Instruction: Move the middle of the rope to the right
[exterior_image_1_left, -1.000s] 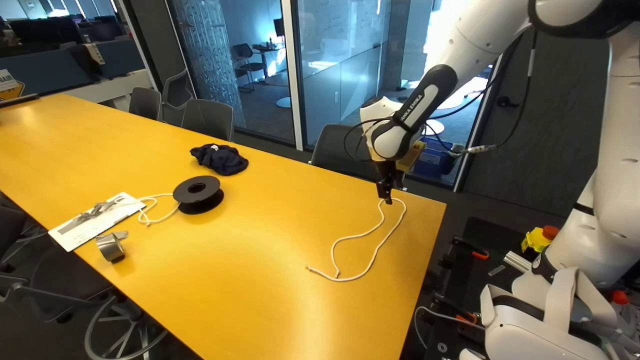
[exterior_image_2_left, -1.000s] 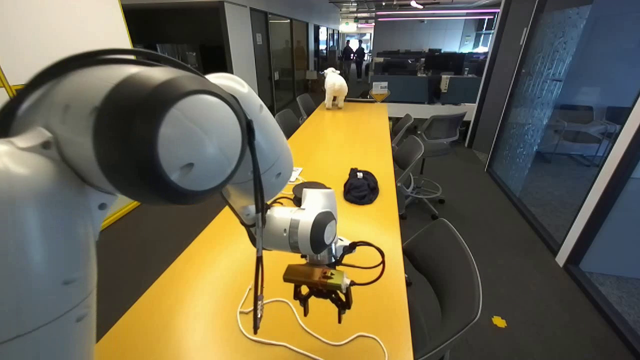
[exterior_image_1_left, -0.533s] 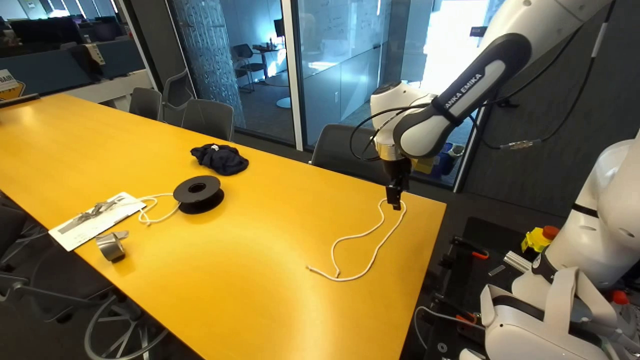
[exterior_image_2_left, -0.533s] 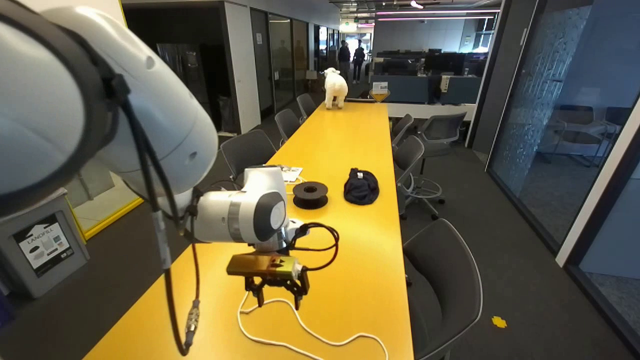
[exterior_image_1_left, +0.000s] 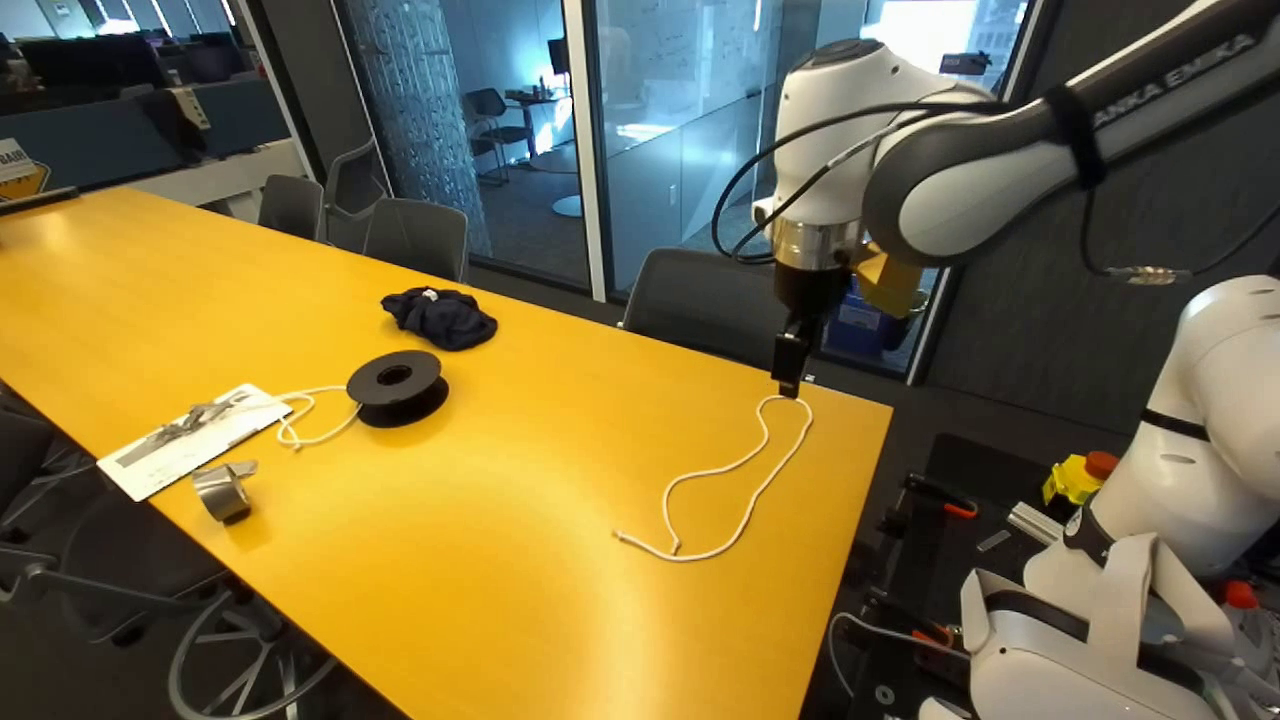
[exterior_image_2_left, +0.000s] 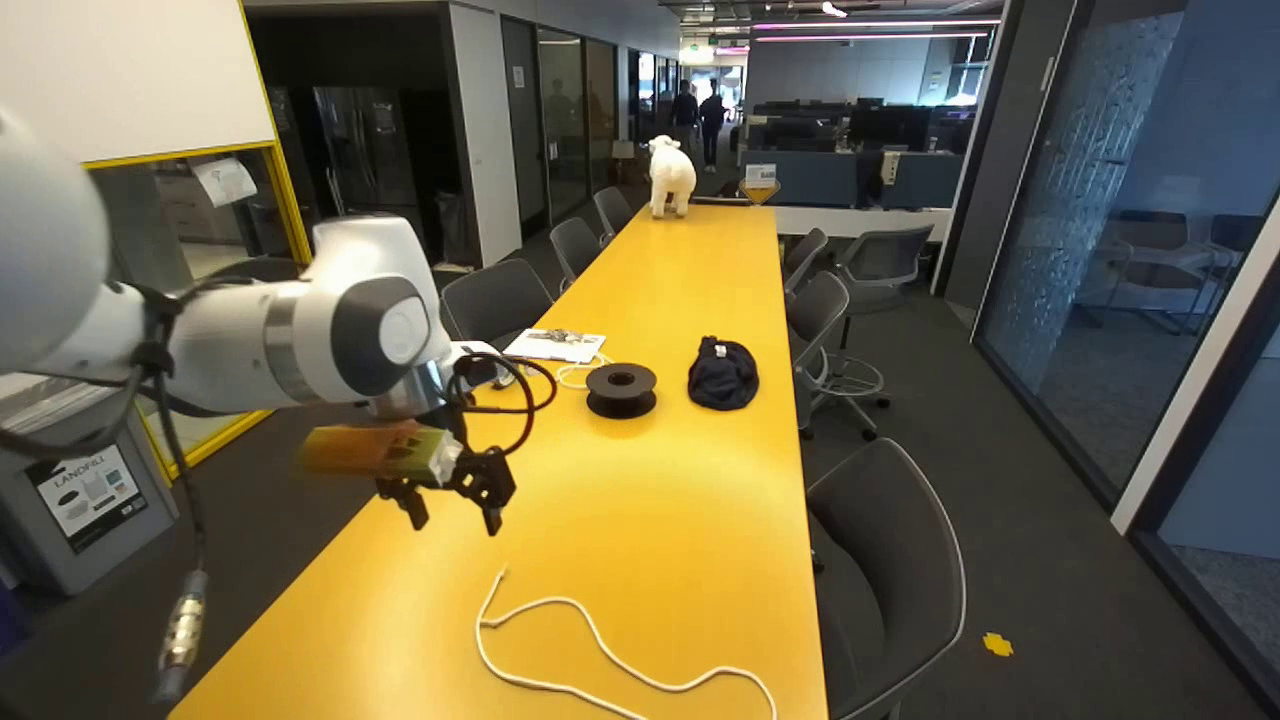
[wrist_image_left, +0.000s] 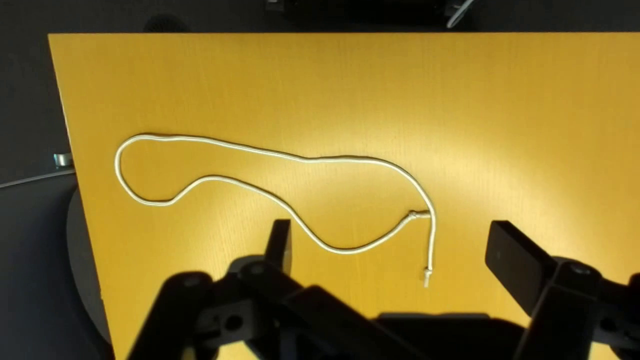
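Note:
The rope (exterior_image_1_left: 755, 495) is a thin cream cord lying on the yellow table in a long loose loop. It shows in the other exterior picture too, cut off by the lower edge (exterior_image_2_left: 670, 688). In the wrist view the whole rope (wrist_image_left: 340, 159) is visible, with knots near both ends, one end crossing under or over the cord. My gripper (exterior_image_2_left: 455, 522) is open and empty, held above the table. Its fingers (wrist_image_left: 390, 240) stand wide apart in the wrist view, with the knotted ends seen between them. In an exterior view the fingertips (exterior_image_1_left: 788, 388) overlap the loop's far bend.
A black spool (exterior_image_1_left: 395, 388), a dark cloth (exterior_image_1_left: 438, 318), a white card (exterior_image_1_left: 190, 440) and a grey tape roll (exterior_image_1_left: 220, 492) lie farther along the table. A short cord lies beside the spool. The table's edges (wrist_image_left: 320, 35) show in the wrist view. Chairs stand along the sides.
My open gripper has moved left and up in an exterior view, away from over the rope there. The rope has not moved.

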